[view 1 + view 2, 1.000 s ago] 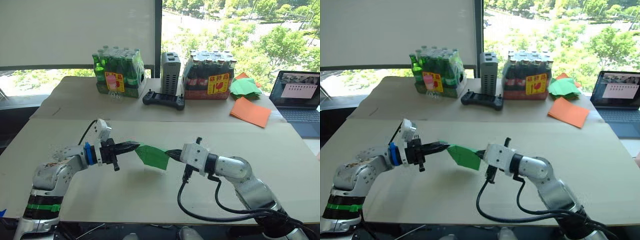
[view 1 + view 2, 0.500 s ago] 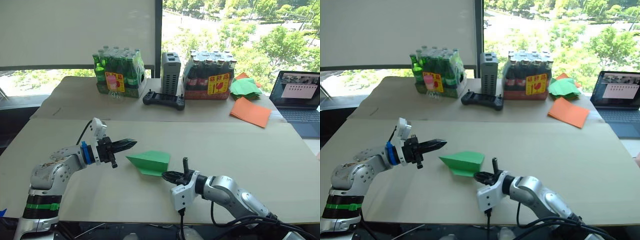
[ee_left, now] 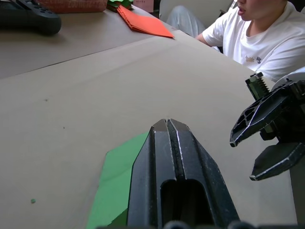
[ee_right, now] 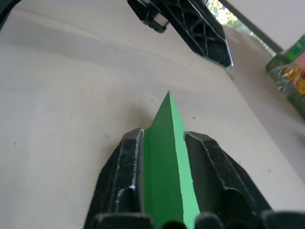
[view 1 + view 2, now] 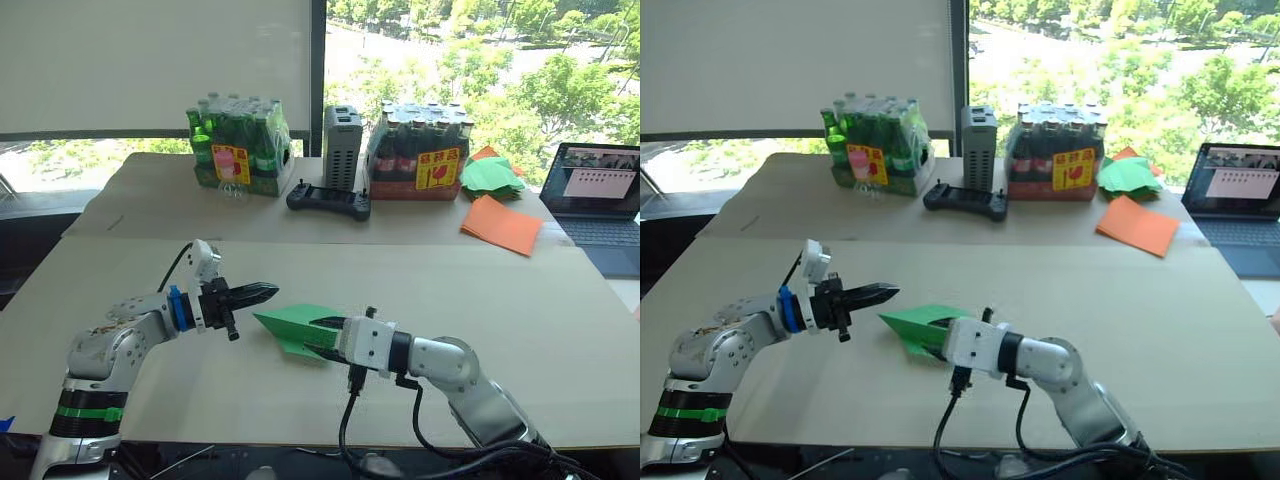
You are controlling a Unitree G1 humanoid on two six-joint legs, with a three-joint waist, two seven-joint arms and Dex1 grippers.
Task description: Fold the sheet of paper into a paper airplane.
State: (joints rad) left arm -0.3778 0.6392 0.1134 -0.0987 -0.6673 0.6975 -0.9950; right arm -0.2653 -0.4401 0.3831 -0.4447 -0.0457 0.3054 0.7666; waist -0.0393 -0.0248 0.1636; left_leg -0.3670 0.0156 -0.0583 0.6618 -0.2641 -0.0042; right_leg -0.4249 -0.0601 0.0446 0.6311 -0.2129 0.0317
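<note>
Folding looks done; pick-up stage now. Paper airplane lying near the middle of the front table, nose pointing toward the left gripper. Right gripper reaching in from the tail, fingers parted with the green keel running between them, apparently not yet pinched. Left gripper hovering just off the nose, fingers pressed together, holding nothing. Next, probably: squeeze on the keel, then lift level without crushing the wings.
</note>
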